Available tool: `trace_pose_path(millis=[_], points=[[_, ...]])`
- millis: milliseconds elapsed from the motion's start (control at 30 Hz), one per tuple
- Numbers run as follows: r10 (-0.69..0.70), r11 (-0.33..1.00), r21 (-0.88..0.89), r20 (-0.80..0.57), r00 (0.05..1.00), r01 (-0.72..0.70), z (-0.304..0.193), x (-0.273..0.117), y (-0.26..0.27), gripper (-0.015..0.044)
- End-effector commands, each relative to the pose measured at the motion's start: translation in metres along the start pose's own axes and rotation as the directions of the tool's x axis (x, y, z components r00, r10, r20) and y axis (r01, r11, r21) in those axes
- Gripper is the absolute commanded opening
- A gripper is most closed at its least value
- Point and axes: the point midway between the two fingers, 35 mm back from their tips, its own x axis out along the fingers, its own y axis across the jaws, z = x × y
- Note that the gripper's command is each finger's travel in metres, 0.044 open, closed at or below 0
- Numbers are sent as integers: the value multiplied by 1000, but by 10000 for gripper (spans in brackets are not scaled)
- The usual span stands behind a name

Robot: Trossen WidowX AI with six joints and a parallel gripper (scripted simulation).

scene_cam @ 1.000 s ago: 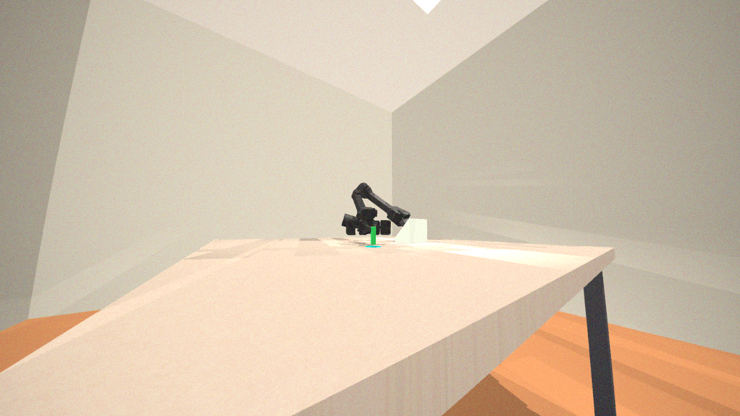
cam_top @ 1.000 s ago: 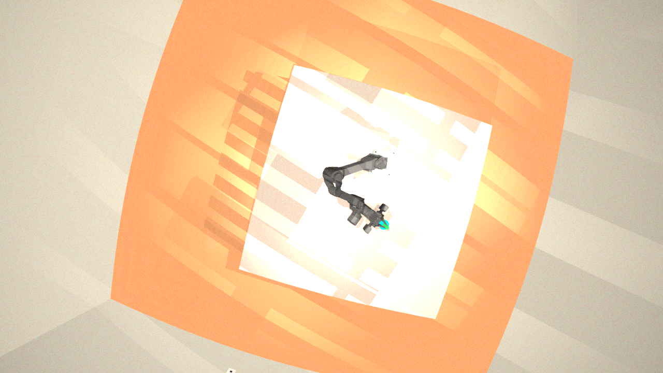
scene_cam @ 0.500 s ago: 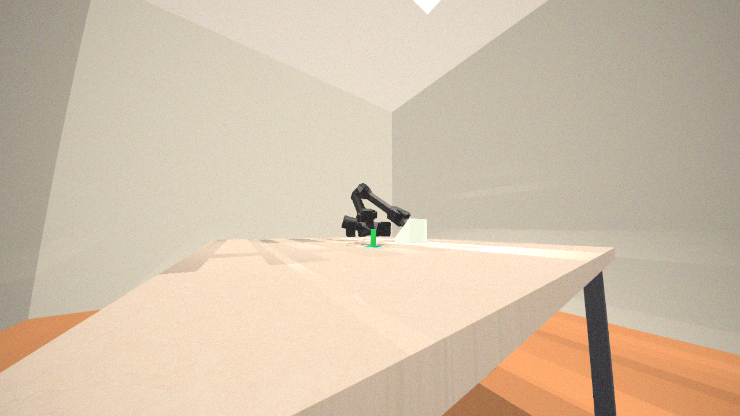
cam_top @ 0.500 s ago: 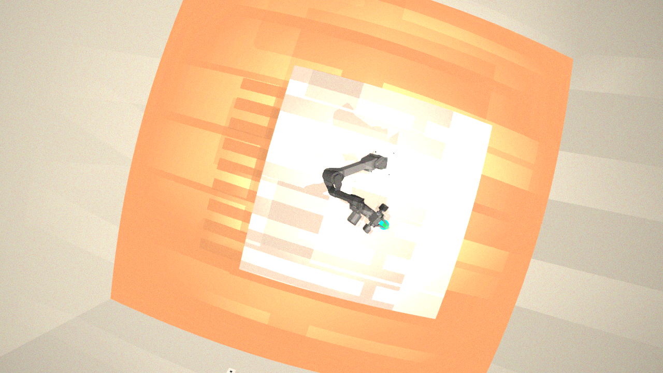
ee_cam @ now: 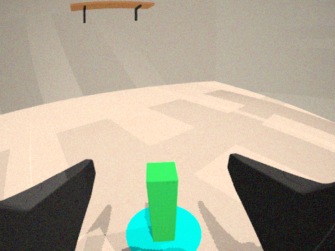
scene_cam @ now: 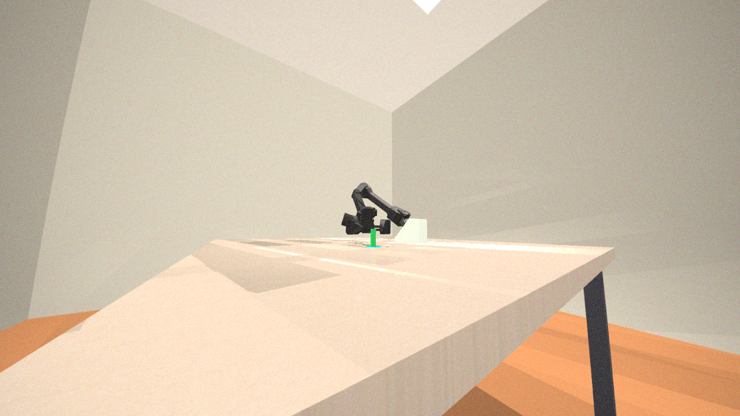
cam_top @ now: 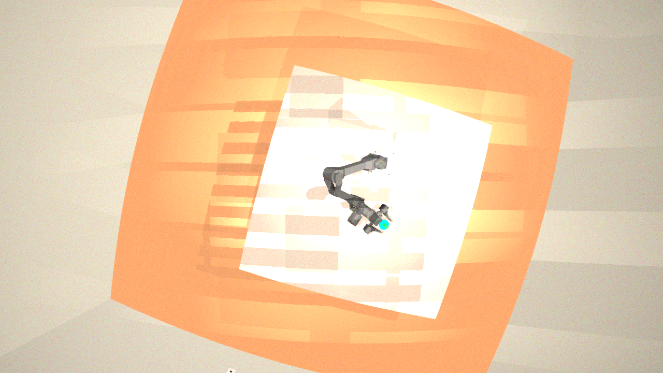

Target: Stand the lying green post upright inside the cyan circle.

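The green post (cam_top: pixel 384 225) (scene_cam: pixel 373 237) (ee_cam: pixel 162 209) stands upright, its base inside the cyan circle (scene_cam: pixel 367 247) (ee_cam: pixel 188 230). In the wrist view its foot rests on the cyan, with cyan showing on both sides. My gripper (cam_top: pixel 387 226) (ee_cam: pixel 162 164) is open, with one finger on each side of the post and a wide gap to it on both sides. Neither finger touches the post. In the exterior view the gripper's body is behind the post.
The pale wooden table (cam_top: pixel 459 162) (scene_cam: pixel 310 320) carries the arm. A whitish block (scene_cam: pixel 412 231) with a sloped side stands by the arm's base in the exterior view. A brown bench-like object (ee_cam: pixel 112 5) shows far off in the wrist view. Shadows cross the table.
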Motion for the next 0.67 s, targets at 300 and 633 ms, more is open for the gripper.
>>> trace_pose_path(millis=[300,633], points=[[-3,1000,-5,11,1000,3,78,-9,1,400],[121,985,148,-214,969,-90,73,19,-3,400]])
